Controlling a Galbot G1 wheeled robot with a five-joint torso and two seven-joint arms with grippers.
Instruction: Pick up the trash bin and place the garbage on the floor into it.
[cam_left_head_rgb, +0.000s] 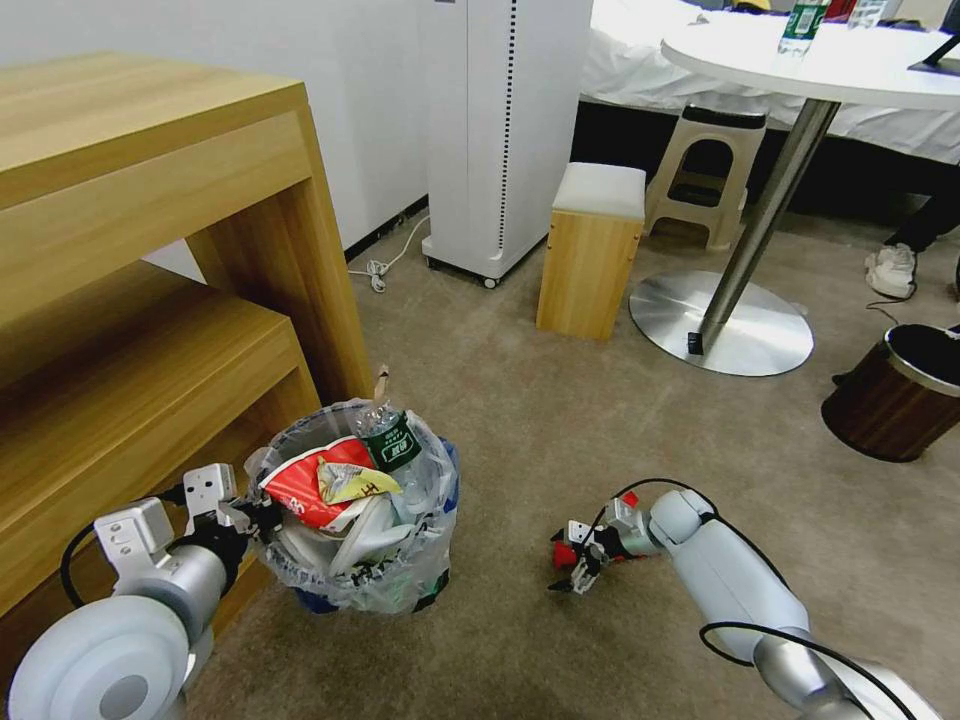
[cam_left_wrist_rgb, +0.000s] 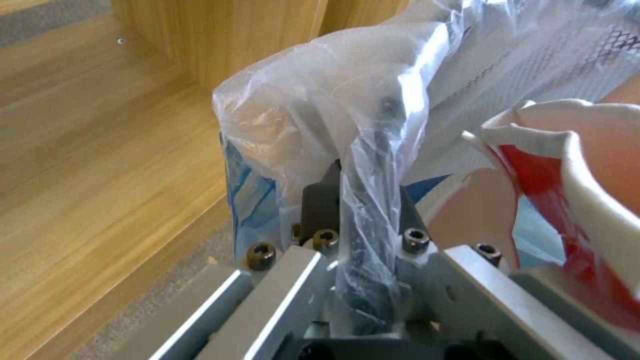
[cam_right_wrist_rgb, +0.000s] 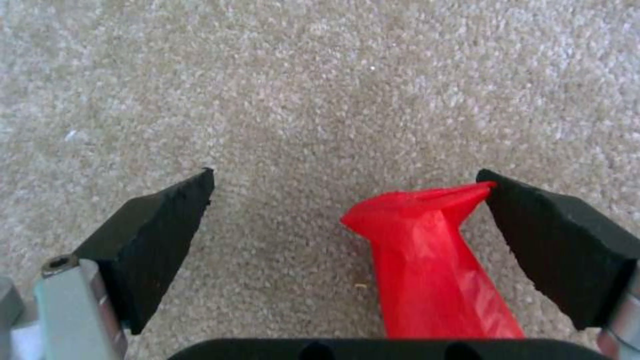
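Beige carpet (cam_left_head_rgb: 560, 420) is covering the room, with a wooden shelf unit (cam_left_head_rgb: 150, 260) standing at the robot's left and a round white table (cam_left_head_rgb: 830, 70) on a steel pedestal farther back at right. A brown wood-grain bin (cam_left_head_rgb: 895, 395) is sitting at the right edge.

Trash bin (cam_left_head_rgb: 350, 500) is standing on the carpet just beside the shelf unit, liner bunched around its rim, already heaped with litter: a red-and-white cup (cam_left_head_rgb: 315, 480), a green-label bottle (cam_left_head_rgb: 392, 442), white pieces.

Left gripper (cam_left_head_rgb: 262, 517) is pinching the bin's rim through the clear liner (cam_left_wrist_rgb: 347, 130); in the left wrist view the dark rim is passing straight between its clamped pads (cam_left_wrist_rgb: 320, 200).

Right gripper (cam_left_head_rgb: 580, 562) is reaching low over the carpet, well apart from the bin, to its right. Its pads (cam_right_wrist_rgb: 160, 235) are spreading wide, and a red wrapper (cam_right_wrist_rgb: 427, 260) is lying between them, its tip touching one pad, not squeezed.
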